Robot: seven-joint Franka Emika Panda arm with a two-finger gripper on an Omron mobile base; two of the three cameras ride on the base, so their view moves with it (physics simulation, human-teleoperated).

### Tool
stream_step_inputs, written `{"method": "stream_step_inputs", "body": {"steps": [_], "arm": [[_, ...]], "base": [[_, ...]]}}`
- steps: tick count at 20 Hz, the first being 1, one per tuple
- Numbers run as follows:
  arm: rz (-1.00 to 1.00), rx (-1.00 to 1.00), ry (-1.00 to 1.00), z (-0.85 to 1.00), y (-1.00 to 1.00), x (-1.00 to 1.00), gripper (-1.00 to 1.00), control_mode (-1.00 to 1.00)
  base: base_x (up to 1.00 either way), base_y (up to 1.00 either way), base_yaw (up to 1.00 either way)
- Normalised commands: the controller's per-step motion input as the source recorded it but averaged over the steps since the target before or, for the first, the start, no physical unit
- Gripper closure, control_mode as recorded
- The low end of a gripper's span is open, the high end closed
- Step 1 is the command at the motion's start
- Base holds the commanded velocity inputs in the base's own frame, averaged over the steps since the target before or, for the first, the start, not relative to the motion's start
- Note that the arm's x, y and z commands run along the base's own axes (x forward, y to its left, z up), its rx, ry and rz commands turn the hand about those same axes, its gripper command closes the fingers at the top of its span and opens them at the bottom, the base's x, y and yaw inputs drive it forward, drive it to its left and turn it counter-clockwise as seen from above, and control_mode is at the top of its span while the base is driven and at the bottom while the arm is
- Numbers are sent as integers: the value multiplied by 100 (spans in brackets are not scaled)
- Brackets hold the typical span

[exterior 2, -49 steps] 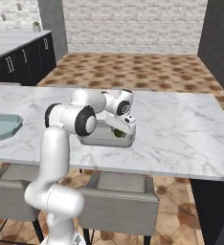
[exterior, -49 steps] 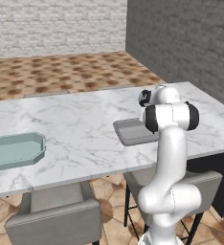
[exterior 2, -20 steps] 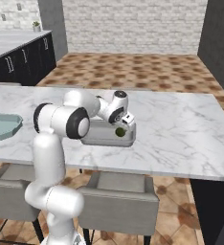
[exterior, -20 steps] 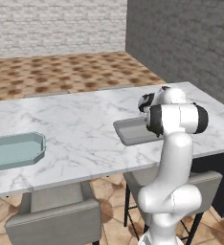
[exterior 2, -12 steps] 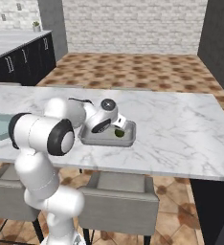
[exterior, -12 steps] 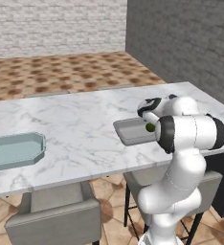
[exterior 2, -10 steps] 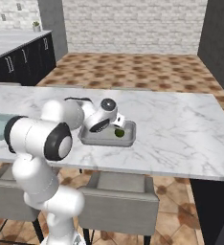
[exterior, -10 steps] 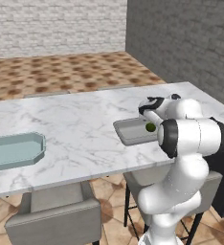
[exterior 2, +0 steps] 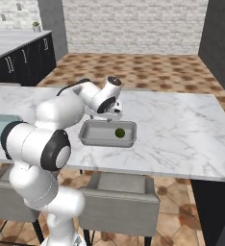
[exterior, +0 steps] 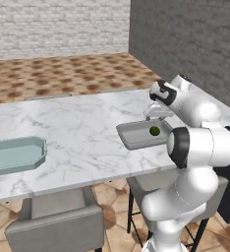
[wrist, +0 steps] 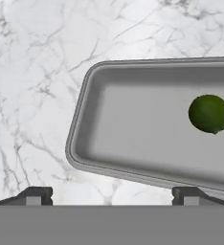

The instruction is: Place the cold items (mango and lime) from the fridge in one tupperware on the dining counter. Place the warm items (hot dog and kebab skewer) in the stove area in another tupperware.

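The surface (exterior: 77, 128) is a long white marble top with thin grey veins. It has a grey tupperware (exterior: 136, 135) sitting on it, near the front edge. A small green lime (exterior: 155, 131) lies inside that grey box, close to one end. From the hand view the lime (wrist: 209, 114) sits on the flat bottom of the tupperware (wrist: 114, 139), with bare grey floor around it.

The tool (exterior 2: 109, 115) hangs just above the far side of the grey box, and it does not touch the lime (exterior 2: 119, 132). Its two dark fingertips (wrist: 35, 195) stand far apart, so the tool is wide and holds nothing.

Far along the surface there is a second tupperware (exterior: 16, 155), pale blue-green with cut corners. It is well apart from the grey one.

Grey stools (exterior: 58, 226) are tucked under the front edge of the surface. The floor (exterior: 63, 74) is made of brown and tan stone tiles. The back wall (exterior: 58, 24) is light grey brick. A dark grey wall (exterior: 195, 44) stands at the side. In the right base view, dark cabinets (exterior 2: 23, 60) with a pale top run along the far left, and a small potted plant (exterior 2: 35, 25) sits on them.
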Motion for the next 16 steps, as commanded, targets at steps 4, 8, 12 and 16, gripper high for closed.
{"method": "stream_step_inputs", "body": {"steps": [4, 8, 12, 16], "arm": [[23, 0, 12, 36, 38, -69, -100, -100], [1, 0, -21, 7, 40, -99, -100, -100], [-22, 0, -31, 11, 41, -100, -100, -100], [-39, -8, -21, 21, 41, -97, -100, -100]], "base": [[0, 0, 0], [0, 0, 0], [0, 0, 0], [0, 0, 0]]}}
